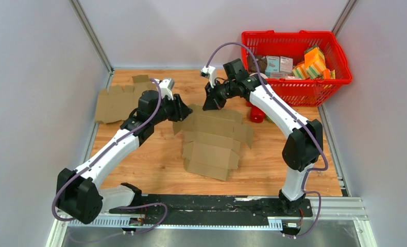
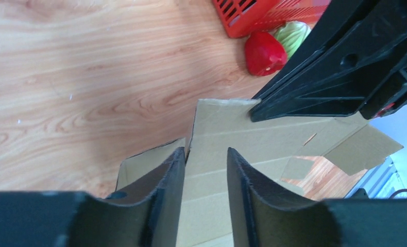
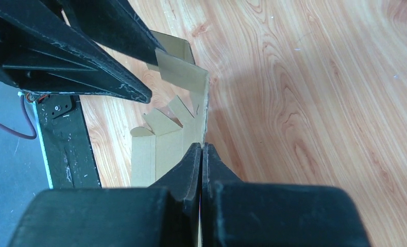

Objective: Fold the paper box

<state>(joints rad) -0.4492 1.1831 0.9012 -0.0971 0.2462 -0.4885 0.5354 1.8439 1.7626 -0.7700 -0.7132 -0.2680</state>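
Two pincers work the far edge of the paper box [image 1: 212, 141], which hangs unfolded, its far edge held up well above the middle of the worktop [image 1: 155, 170]. The right pincer [image 3: 201, 154] is pinched tight on an edge of the cardboard. The left pincer [image 2: 206, 164] stands partway wide, its fingers [image 2: 163, 190] astride a neighbouring panel without clamping it. To do this fold well, I'd say the right should hold its edge steady as an anchor while the left closes squarely near a crease line, then lifts along it, not across. Pulling apart risks tearing the sheet or dragging it toward the red basket [image 1: 294, 34] at the back right.
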